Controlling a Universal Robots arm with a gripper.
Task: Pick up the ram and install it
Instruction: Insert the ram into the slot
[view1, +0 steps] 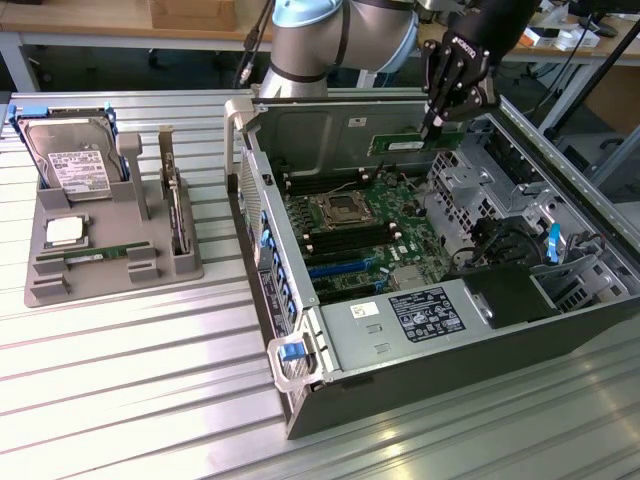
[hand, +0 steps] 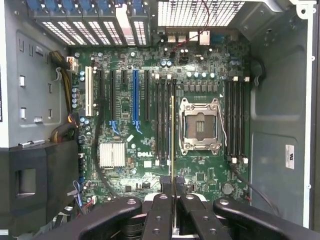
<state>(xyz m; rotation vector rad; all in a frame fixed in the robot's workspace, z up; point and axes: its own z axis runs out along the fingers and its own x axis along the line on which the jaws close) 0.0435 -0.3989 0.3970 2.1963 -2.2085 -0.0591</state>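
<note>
Clamping the ram (view1: 405, 141) with the end effector (view1: 436, 124), nearly closed on the thin board's upper edge. Held level above the open case (view1: 420, 380), clear of the motherboard (view1: 360, 235) (edge-on in the wrist view, parallel to the memory slots (hand: 162, 120) beside the socket (hand: 200, 125)). Seated in no slot yet. Well apart on the counter (view1: 120, 400), toward the exterior view's left: a tray (view1: 110, 275) with a second stick (view1: 98, 255).

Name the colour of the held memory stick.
Green: the long thin memory stick shows best in exterior view.
</note>
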